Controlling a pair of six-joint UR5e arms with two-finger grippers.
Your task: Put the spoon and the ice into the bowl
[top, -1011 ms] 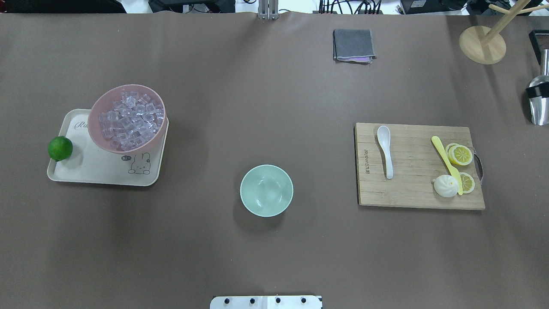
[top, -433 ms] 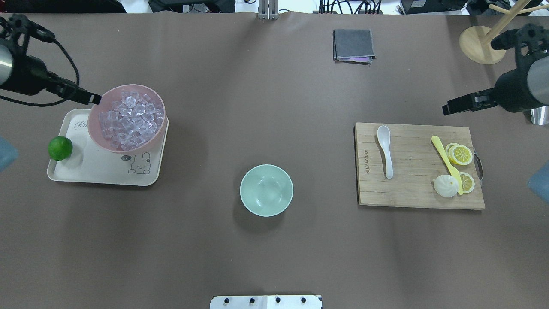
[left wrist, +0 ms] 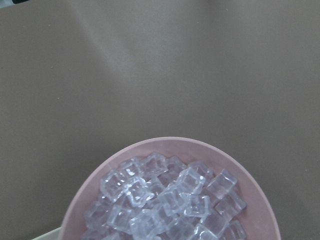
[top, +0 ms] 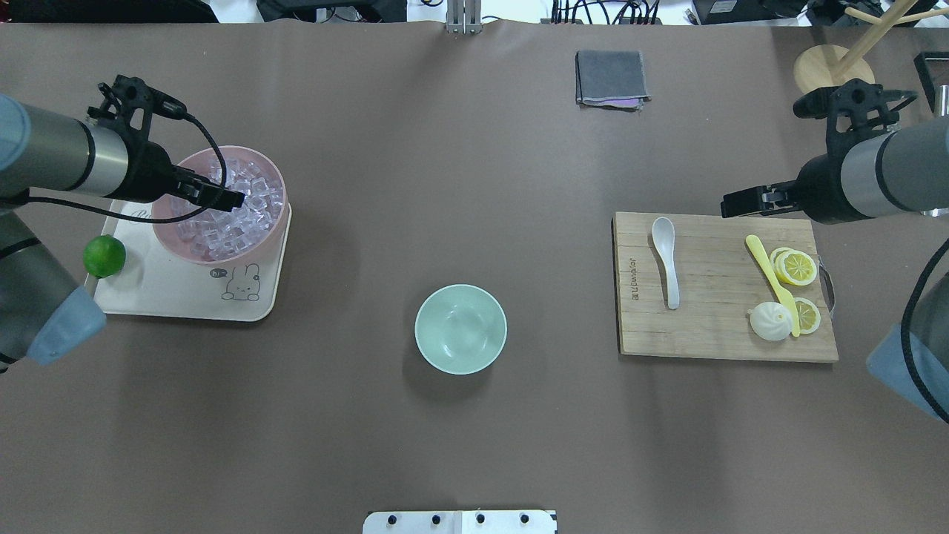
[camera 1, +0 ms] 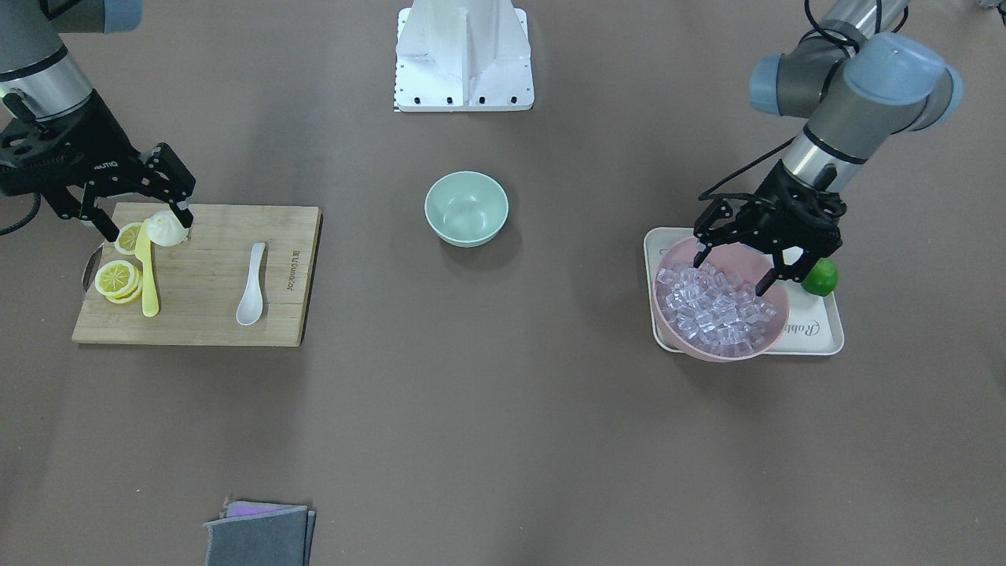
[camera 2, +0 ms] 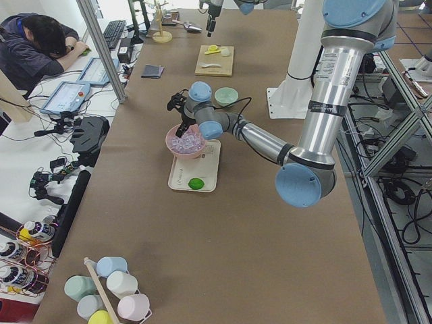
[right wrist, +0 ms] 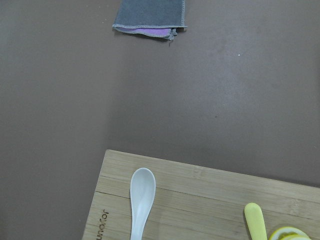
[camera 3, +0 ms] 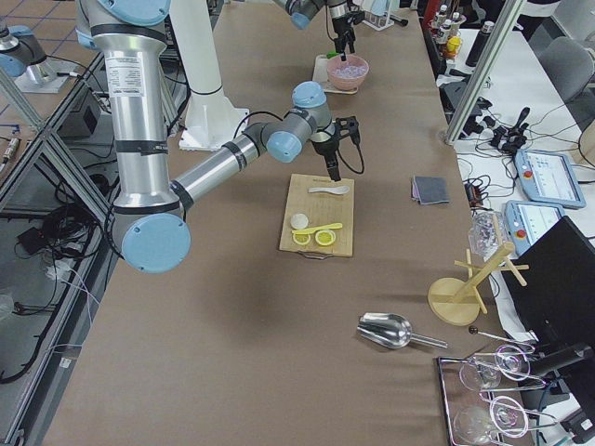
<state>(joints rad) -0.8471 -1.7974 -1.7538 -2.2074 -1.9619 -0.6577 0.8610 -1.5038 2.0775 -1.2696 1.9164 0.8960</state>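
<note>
Both of our arms have come in since a moment ago. Our left gripper (camera 1: 731,277) was at the rim of the pink bowl (camera 1: 711,353) and now hangs over the ice (camera 1: 719,310). Our right gripper (camera 1: 148,229) has slid closer to the wooden board (camera 1: 196,310). Nothing on the table has moved.

We see the big brown table (top: 474,445) with the green bowl (camera 1: 466,206) near its middle. The wooden board lies well off to the green bowl's right. The tray (camera 1: 817,336) lies well off to the green bowl's left. The pink bowl sits on the end of the tray nearer the green bowl.

Our left gripper has its fingers spread wide just above the ice pile and holds nothing. Our right gripper is also spread wide and holds nothing. It hangs in the air by the board, apart from the spoon (camera 1: 251,292).

The spoon lies flat on the part of the board nearer the green bowl. The lime (camera 1: 820,277) sits on the tray's end farther from the green bowl. The ice is heaped in the pink bowl.
</note>
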